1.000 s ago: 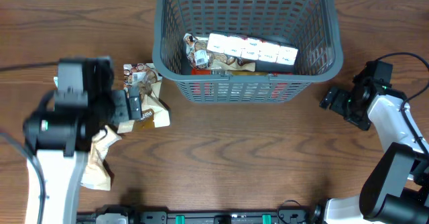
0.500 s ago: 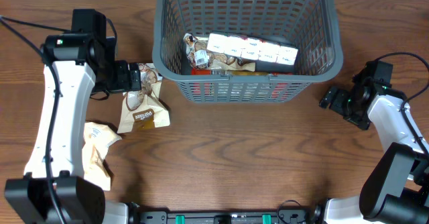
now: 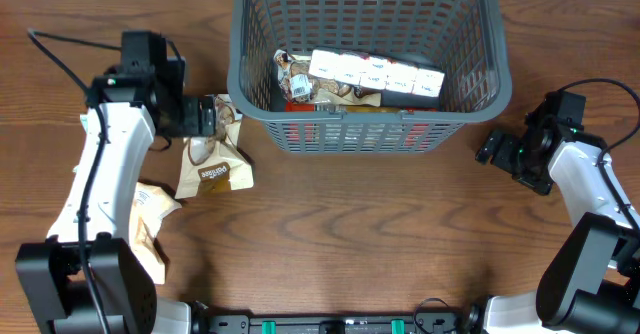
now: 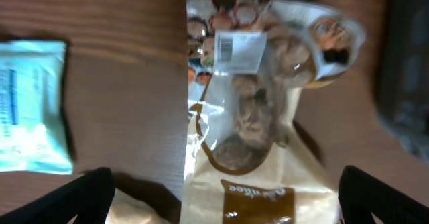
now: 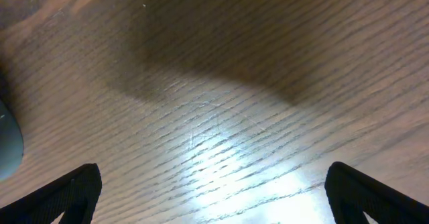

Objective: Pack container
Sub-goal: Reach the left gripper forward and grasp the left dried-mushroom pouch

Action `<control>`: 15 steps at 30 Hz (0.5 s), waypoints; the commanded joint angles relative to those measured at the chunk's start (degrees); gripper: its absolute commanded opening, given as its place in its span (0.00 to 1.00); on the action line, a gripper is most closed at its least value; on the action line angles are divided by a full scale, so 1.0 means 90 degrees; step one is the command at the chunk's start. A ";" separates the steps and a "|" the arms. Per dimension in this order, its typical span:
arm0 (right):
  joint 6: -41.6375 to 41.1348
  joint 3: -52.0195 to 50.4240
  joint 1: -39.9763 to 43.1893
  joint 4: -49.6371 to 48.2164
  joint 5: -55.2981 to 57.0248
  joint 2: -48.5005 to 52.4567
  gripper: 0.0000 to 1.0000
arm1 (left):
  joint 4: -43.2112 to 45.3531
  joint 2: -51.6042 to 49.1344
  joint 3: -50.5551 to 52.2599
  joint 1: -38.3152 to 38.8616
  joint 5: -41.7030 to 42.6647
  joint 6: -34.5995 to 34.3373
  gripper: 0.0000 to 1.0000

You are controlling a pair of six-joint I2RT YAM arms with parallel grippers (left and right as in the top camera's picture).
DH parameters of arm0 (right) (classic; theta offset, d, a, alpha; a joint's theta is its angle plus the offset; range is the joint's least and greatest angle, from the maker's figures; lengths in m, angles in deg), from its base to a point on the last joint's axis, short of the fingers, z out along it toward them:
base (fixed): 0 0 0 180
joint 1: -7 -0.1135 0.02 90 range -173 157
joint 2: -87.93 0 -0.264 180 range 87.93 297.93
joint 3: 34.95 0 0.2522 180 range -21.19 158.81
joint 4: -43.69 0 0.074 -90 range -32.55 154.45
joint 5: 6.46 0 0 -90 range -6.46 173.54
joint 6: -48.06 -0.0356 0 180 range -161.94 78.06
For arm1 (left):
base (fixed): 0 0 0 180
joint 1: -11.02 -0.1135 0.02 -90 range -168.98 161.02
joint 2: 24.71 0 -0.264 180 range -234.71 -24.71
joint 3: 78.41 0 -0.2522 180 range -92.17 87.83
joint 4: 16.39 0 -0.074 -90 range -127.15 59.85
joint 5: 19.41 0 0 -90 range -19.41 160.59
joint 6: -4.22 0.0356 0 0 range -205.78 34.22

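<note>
The dark grey lattice basket stands at the back centre and holds a row of white boxes and some packets. A cream and brown cookie packet lies on the table left of the basket; it also shows in the left wrist view. My left gripper is open over that packet's top end, fingers apart on either side. My right gripper is open and empty over bare wood right of the basket.
A pale crumpled packet lies at the front left. A light blue wrapped packet shows at the left of the left wrist view. The basket's dark wall is close on the right of the cookie packet.
My left arm came down over the cookie packet beside the basket and shifted slightly toward the back. The right arm has not moved.
</note>
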 commanded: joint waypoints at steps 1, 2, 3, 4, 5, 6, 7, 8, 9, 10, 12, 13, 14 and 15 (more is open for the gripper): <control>0.0078 -0.0007 -0.0027 0.0012 -0.0051 0.0019 0.99 | 0.0333 0.0007 0.0381 -0.0080 0.0219 0.0299 0.99; 0.0078 -0.0007 -0.0027 0.0010 -0.0051 0.0019 0.99 | 0.0481 0.0002 0.0471 -0.0085 0.0306 0.0342 0.99; 0.0078 -0.0007 -0.0029 0.0012 -0.0051 0.0019 0.99 | 0.0651 0.0000 0.0571 -0.0083 0.0379 0.0355 0.99; 0.0078 -0.0007 -0.0029 0.0012 -0.0051 0.0019 0.99 | 0.0789 -0.0010 0.0653 -0.0083 0.0413 0.0352 0.99; 0.0102 -0.0007 -0.0029 0.0012 -0.0053 0.0019 0.99 | 0.0872 -0.0041 0.0704 -0.0083 0.0420 0.0352 0.99; 0.0102 -0.0007 -0.0029 0.0015 -0.0051 0.0019 0.99 | 0.0916 -0.0095 0.0729 -0.0083 0.0420 0.0355 0.99; 0.0102 -0.0007 -0.0029 0.0019 -0.0053 0.0019 0.99 | 0.0928 -0.0168 0.0731 -0.0083 0.0415 0.0357 0.99; 0.0109 -0.0007 -0.0029 0.0036 -0.0053 0.0019 0.99 | 0.0930 -0.0257 0.0731 -0.0083 0.0420 0.0372 0.99; 0.0148 -0.0007 -0.0029 0.0049 -0.0053 0.0019 0.99 | 0.0933 -0.0352 0.0731 -0.0083 0.0418 0.0372 0.99; 0.0155 -0.0007 -0.0029 0.0066 -0.0051 0.0019 0.99 | 0.0937 -0.0474 0.0731 -0.0080 0.0420 0.0372 0.98; 0.0197 -0.0007 -0.0034 0.0100 -0.0049 0.0019 0.99 | 0.0954 -0.0690 0.0731 -0.0075 0.0420 0.0369 0.99; 0.0194 -0.0007 -0.0034 0.0107 -0.0049 0.0019 0.99 | 0.0979 -0.0799 0.0731 -0.0078 0.0420 0.0367 0.99; 0.0194 -0.0007 -0.0036 0.0107 -0.0049 0.0019 0.99 | 0.1003 -0.0882 0.0731 -0.0078 0.0418 0.0367 0.99; 0.0194 -0.0007 -0.0041 0.0107 -0.0049 0.0019 0.99 | 0.1039 -0.0962 0.0731 -0.0078 0.0418 0.0369 0.99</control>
